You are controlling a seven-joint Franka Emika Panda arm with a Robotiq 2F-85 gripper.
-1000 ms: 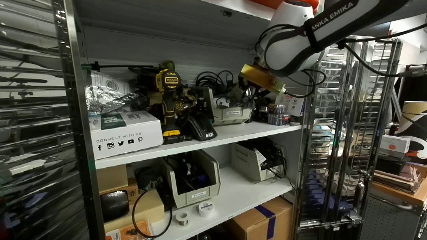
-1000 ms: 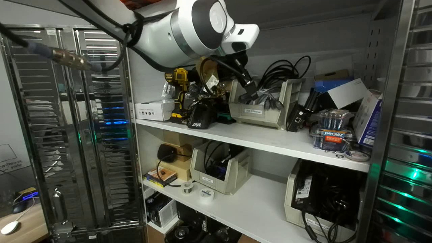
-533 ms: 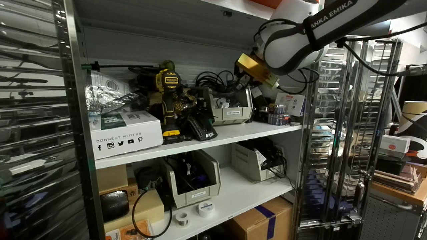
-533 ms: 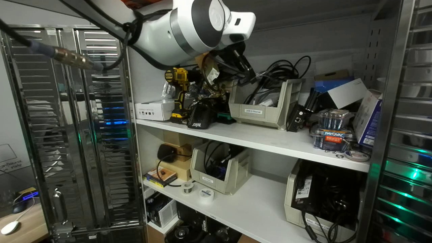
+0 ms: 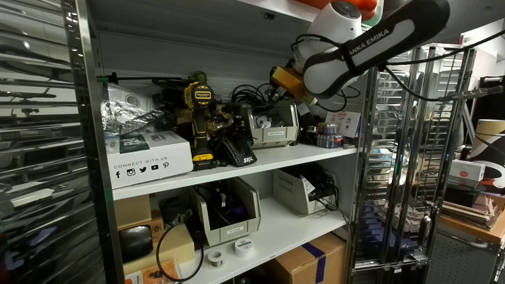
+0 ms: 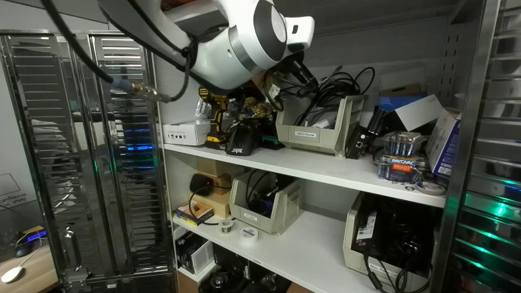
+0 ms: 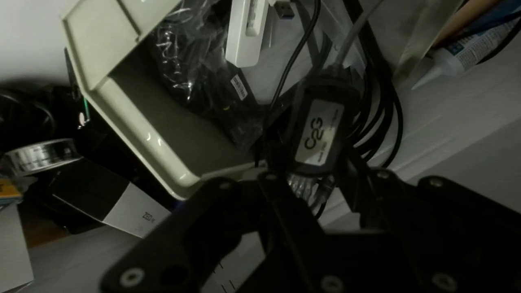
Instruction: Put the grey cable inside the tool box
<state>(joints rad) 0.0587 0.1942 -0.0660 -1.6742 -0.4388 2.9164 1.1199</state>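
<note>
Gripper (image 7: 315, 162) is hovering over the back end of the USB & Ethernet bin (image 6: 325, 140), just beside a coil of black cable (image 6: 346, 87); whether that coil is lying inside the bin or behind it, I cannot tell. In the wrist view the fingers are standing narrow and seem to be pinching a black in-line adapter (image 7: 319, 130) with a pale label. The grey cable (image 7: 352, 34) is running out of the adapter's far end and leaving the view at the top. Nothing marked as a tool box is showing, so this bin is probably serving as the goal. On that reading, the grasp is looking finished and the placing is pending. The next move is likely calling for lowering adapter and cable together below the bin's rim, steering around the black loops, then parting the fingers.
</note>
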